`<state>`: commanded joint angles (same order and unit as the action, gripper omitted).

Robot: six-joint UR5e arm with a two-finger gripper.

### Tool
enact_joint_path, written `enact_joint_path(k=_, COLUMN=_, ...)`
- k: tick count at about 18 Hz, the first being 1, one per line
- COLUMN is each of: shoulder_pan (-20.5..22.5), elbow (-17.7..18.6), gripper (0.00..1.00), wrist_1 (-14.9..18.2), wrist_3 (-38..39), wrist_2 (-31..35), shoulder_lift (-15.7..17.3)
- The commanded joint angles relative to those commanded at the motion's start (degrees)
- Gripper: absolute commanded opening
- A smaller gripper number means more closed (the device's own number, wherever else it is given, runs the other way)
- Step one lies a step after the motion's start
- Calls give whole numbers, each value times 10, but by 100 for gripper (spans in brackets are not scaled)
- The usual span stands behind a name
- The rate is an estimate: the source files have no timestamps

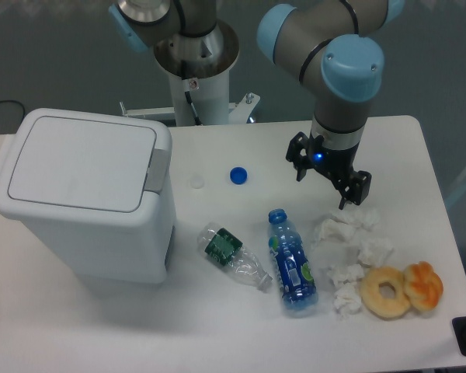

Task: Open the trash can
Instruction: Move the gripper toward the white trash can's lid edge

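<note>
Your trash can [81, 203] looks stiff and light; press its grey tab [157, 169]. The gripper [330, 172] fingers seem open, empty.

trash can [81, 202]: lid shut (grey tab at right) | gripper [330, 177]: jaws apart, above tissues [346, 252]

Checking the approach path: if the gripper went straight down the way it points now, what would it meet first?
Probably bare table, right beside the crumpled tissues. The gripper points down, jaws open; depth is unclear from this one view.
</note>
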<state>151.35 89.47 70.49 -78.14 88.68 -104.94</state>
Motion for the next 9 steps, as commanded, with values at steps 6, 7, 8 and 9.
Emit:
enact_joint_path(k=6, shoulder_pan=3, elbow=6, gripper=100, wrist_1=14, wrist_3=3, wrist_2=-4, shoulder_lift=4)
enact_joint_path(k=7, shoulder_pan=1, elbow=15, gripper=100, wrist_1=11, wrist_3=4, wrist_2=-4, shoulder_lift=5)
enact_joint_path(k=8, shoulder_pan=2, elbow=21, gripper=100, wrist_1=10, wrist_3=4, wrist_2=-6, shoulder_lift=6)
enact_joint_path(k=9, shoulder_pan=3, elbow=26, gripper=100, wrist_1=9, wrist_3=5, wrist_2=-8, shoulder_lift=8)
